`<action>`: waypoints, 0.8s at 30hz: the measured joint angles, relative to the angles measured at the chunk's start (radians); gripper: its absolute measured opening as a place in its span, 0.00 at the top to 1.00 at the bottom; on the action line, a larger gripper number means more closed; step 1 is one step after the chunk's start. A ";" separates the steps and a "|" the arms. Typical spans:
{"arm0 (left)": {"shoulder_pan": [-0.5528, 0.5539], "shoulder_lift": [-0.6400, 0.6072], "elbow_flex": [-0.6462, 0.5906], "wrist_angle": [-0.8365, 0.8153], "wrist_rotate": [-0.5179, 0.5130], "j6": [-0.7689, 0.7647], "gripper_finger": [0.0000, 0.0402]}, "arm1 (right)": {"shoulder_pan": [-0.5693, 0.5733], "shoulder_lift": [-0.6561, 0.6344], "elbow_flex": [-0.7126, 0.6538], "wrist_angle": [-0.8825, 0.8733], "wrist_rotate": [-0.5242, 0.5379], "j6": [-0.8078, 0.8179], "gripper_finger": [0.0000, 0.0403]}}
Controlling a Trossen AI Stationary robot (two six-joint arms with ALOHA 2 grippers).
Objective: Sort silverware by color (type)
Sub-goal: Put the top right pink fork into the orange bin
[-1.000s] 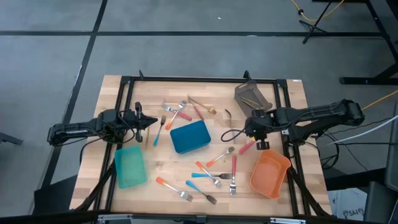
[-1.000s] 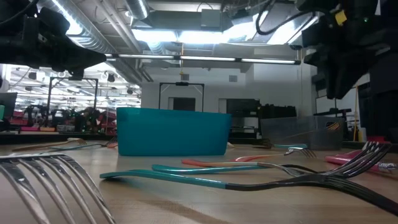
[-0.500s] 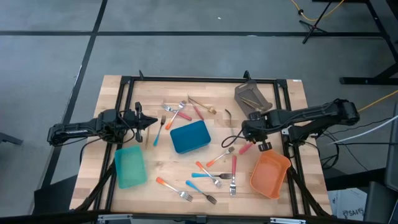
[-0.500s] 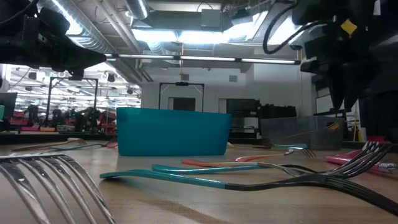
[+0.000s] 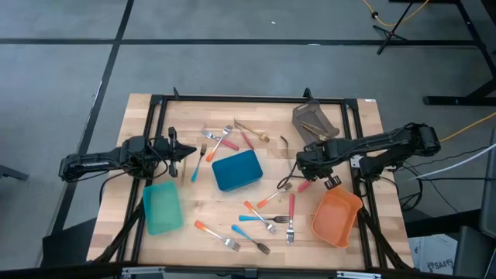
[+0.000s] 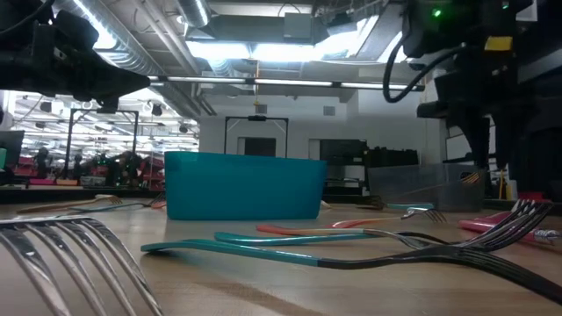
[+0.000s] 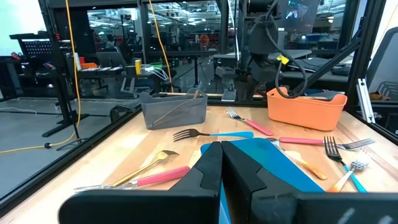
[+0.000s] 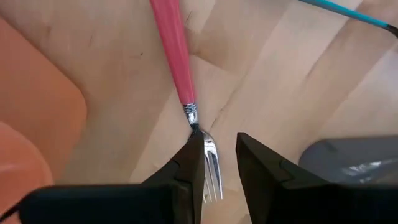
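pink-handled fork (image 8: 186, 81) flat on the wooden worktop (image 5: 201, 209), metal tines between the two dark fingers (image 8: 186, 163) of the right hand (image 8: 214, 165). fingers parted, one on each side of the tines, not yet clamped. seen from above, right hand (image 5: 301, 167) low over the worktop between the blue bin (image 5: 237, 170) and the orange bin (image 5: 336, 216). left hand (image 5: 188, 152) pressed together, empty, parked left of the blue bin. other forks (image 5: 256, 218) scattered nearby.
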 joint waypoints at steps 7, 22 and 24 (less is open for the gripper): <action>0.000 0.000 0.000 0.000 -0.001 0.000 0.99 | -0.091 0.004 0.000 0.003 -0.044 -0.096 0.79; 0.000 0.000 0.000 0.000 -0.001 0.000 0.99 | -0.100 0.004 -0.034 0.054 -0.098 -0.146 0.79; 0.000 0.000 0.000 0.000 -0.001 0.000 0.99 | -0.100 0.004 -0.059 0.075 -0.114 -0.147 0.79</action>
